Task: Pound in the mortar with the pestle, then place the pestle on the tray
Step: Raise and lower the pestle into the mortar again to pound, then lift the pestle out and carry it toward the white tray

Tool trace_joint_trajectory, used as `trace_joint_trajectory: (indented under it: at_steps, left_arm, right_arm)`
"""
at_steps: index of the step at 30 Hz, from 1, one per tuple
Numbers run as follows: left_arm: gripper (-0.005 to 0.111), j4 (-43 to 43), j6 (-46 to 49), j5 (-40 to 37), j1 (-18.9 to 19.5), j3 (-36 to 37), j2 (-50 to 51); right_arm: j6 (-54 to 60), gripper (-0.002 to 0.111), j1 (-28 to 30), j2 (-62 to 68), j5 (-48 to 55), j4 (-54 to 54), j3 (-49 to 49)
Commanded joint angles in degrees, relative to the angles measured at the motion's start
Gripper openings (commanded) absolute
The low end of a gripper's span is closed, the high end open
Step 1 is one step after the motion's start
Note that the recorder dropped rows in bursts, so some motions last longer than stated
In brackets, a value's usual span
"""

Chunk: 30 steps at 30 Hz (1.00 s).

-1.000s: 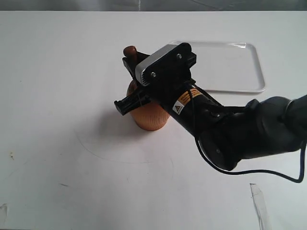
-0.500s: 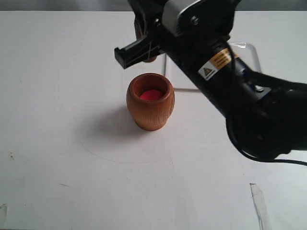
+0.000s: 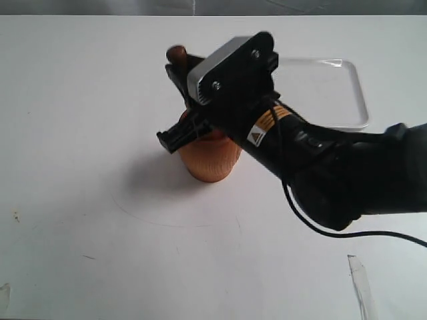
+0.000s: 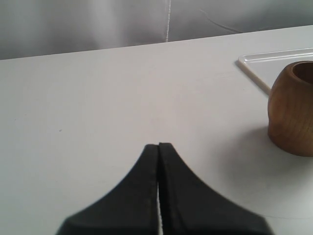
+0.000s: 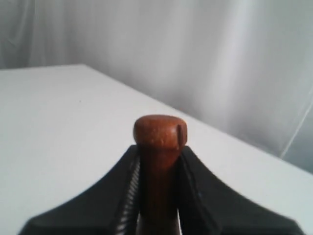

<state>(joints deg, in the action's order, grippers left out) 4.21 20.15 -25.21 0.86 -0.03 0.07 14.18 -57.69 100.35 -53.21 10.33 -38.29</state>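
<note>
The orange-brown mortar (image 3: 208, 162) stands mid-table, its mouth covered by my right arm. My right gripper (image 3: 181, 80) is shut on the dark reddish-brown pestle (image 3: 177, 53), whose knob sticks up past the fingers; its lower end is hidden behind the gripper, over the mortar. In the right wrist view the pestle (image 5: 159, 161) is clamped between the black fingers (image 5: 128, 186). The white tray (image 3: 333, 93) lies behind and to the right of the mortar. My left gripper (image 4: 159, 146) is shut on nothing, low over the table, well apart from the mortar (image 4: 292, 110).
The tray's corner (image 4: 274, 61) shows just behind the mortar in the left wrist view. A black cable (image 3: 373, 235) trails from the right arm. A strip of tape (image 3: 360, 283) lies at the front right.
The pestle went up out of the mortar, baring its red inside, and has come back down over the mortar. The mortar stayed put.
</note>
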Motion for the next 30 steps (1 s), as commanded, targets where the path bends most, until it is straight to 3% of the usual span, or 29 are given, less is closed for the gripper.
trace_joint_trajectory:
  at_steps: [1,8,15,21,23,25,30]
  left_arm:
    - [0.000,-0.42,-0.47,0.17,-0.44,0.03,-0.07]
    - [0.000,-0.42,-0.47,0.17,-0.44,0.03,-0.07]
    - [0.000,-0.42,-0.47,0.17,-0.44,0.03,-0.07]
    - [0.000,-0.42,-0.47,0.17,-0.44,0.03,-0.07]
    - [0.000,-0.42,-0.47,0.17,-0.44,0.03,-0.07]
    - [0.000,-0.42,-0.47,0.17,-0.44,0.03,-0.07]
    - [0.000,-0.42,-0.47,0.17,-0.44,0.03,-0.07]
  right_arm:
    - [-0.92,0.000,0.58,6.14,0.39,-0.74,0.12]
    - [-0.82,0.000,0.58,7.92,0.84,-0.52,0.12]
    - [1.90,0.000,0.58,3.80,-9.23,2.17,0.12]
    - [18.80,0.000,0.58,-8.64,-8.17,12.40,0.12]
    - [29.85,0.000,0.82,-14.22,-6.01,18.91,0.12]
    - [36.70,0.000,4.09,-18.21,1.91,21.17,0.12]
    - [36.89,0.000,18.68,-18.47,18.43,21.54,0.12]
